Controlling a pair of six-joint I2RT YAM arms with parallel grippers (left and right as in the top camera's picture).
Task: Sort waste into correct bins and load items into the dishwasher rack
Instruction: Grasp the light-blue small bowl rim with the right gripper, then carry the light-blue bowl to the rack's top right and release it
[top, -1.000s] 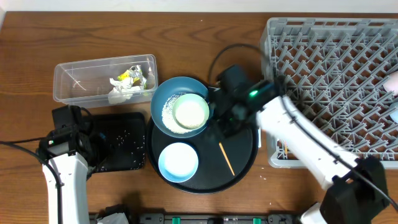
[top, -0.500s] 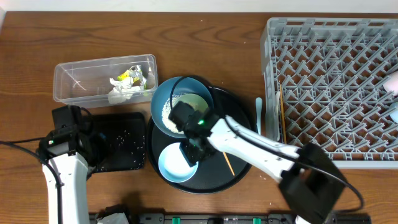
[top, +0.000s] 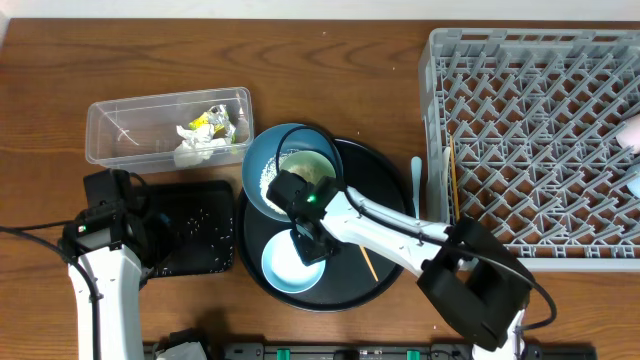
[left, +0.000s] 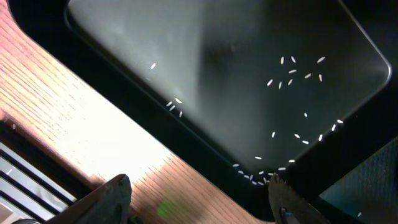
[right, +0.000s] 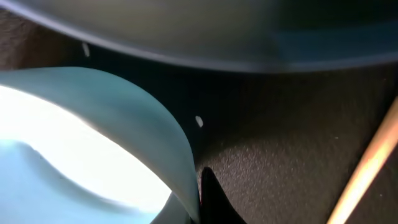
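Napkins (top: 197, 148) occupy clear tub (top: 120, 150); grains (left: 292, 71) dot black tray (left: 186, 50).

I see table (top: 330, 60): brown wood grain, soft sheen | dishwasher rack (top: 540, 130): matt grey plastic | tub (top: 110, 140): clear smooth plastic | napkins (top: 195, 150): crumpled white paper | flat tray (left: 236, 68): smooth black, faint gloss | round tray (right: 280, 155): black, finely pebbled, matt | light blue bowl (right: 93, 137): smooth, glossy
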